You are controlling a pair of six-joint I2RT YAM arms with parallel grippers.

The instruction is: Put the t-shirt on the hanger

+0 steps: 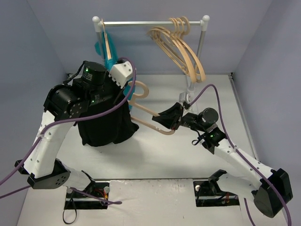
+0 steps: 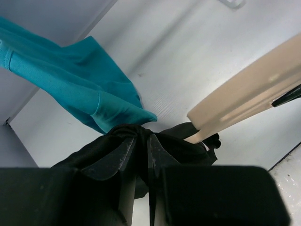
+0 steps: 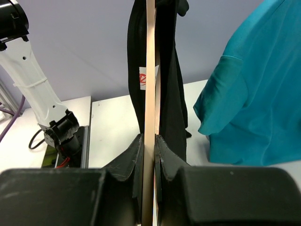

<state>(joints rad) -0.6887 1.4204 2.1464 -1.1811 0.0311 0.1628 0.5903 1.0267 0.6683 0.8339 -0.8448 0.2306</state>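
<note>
— White desk (image 1: pixel 164 160) below, lilac walls around. Whereabouts of t-shirt (image 1: pixel 106 129)?
— Dangling over desk at left, bunched top pinched tight in left gripper (image 2: pixel 141 141).
— And right gripper (image 3: pixel 149 139)?
— Clamped on hanger (image 2: pixel 249 94), far end tucked into t-shirt, near teal garment (image 2: pixel 80 89).
</note>
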